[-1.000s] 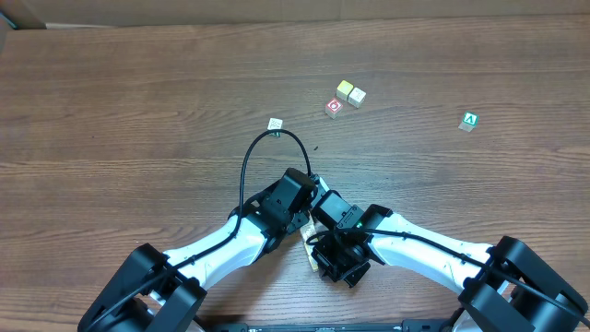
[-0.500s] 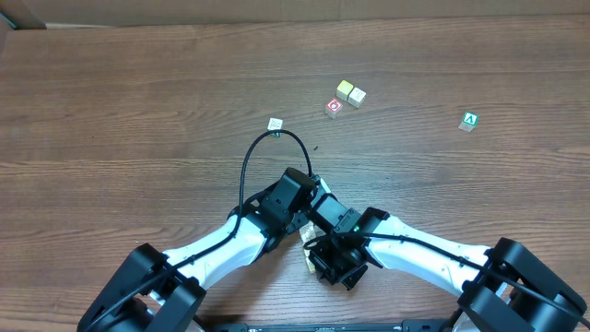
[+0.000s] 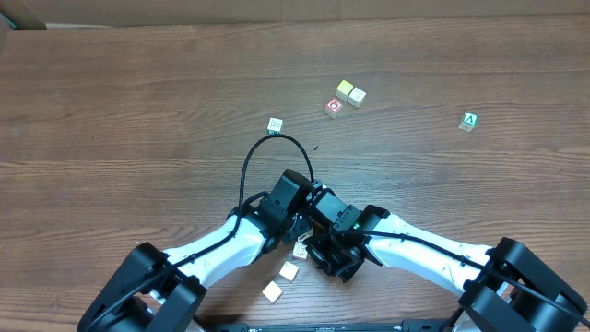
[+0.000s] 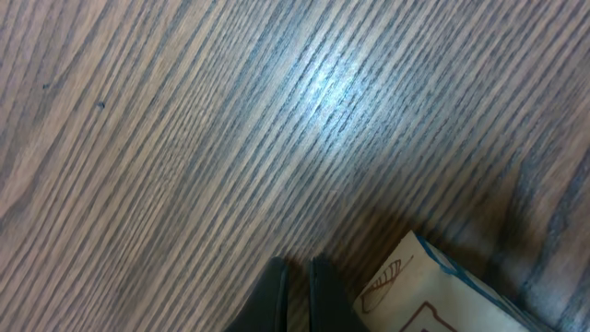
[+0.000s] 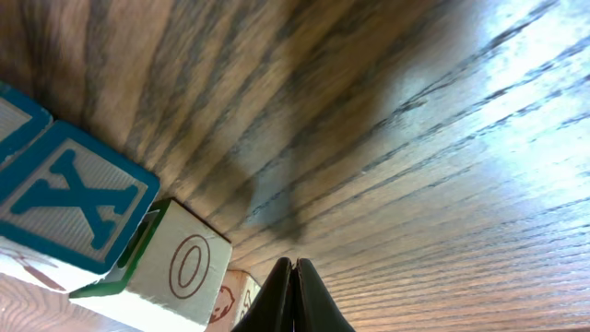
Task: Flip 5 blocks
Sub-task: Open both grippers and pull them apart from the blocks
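We see both pairs of jaws pressed together, pinching nothing. The left jaws point at bare desk [image 4: 184, 138], a blue-edged block [image 4: 433, 295] just beside their tips; the right jaws sit near an X block [image 5: 69, 207] touching an O block [image 5: 175, 267]. From above, three pale blocks [image 3: 289, 270] lie in a line from the wrists toward the desk's near edge. Another block [image 3: 275, 124] lies alone mid-desk, and a touching pair [image 3: 345, 89] sits farther back beside a red-faced cube [image 3: 334, 107]. A green A cube [image 3: 470, 121] lies well apart to the right.
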